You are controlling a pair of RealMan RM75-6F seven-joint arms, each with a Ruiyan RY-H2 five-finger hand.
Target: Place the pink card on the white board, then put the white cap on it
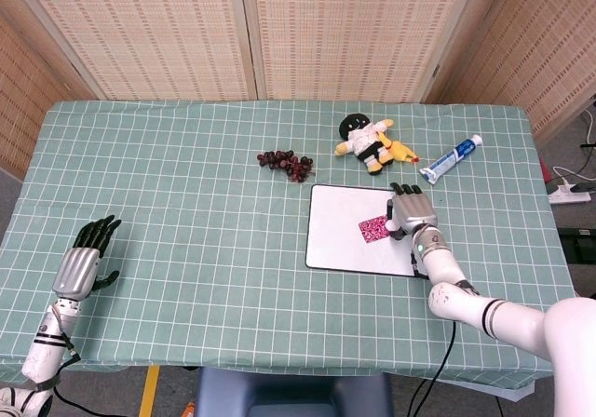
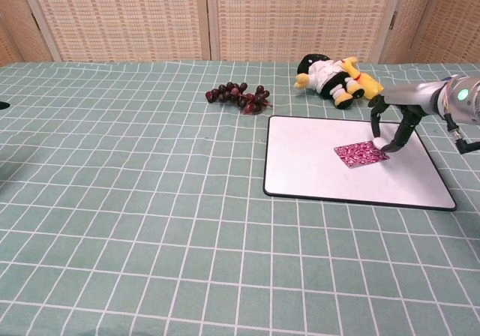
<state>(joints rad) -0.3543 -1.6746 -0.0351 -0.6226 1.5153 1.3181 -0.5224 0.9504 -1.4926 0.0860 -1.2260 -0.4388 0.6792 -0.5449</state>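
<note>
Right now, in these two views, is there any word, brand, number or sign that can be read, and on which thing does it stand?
None can be read.
Toothpaste tube: it carries blue print, too small and blurred to read.
Pink card on the white board: only a dense pattern, no letters to make out.
Plush doll: no label shows.

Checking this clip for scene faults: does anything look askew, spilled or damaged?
Nothing is spilled or damaged. The pink card lies turned at an angle on the white board, and the plush doll lies on its back.
</note>
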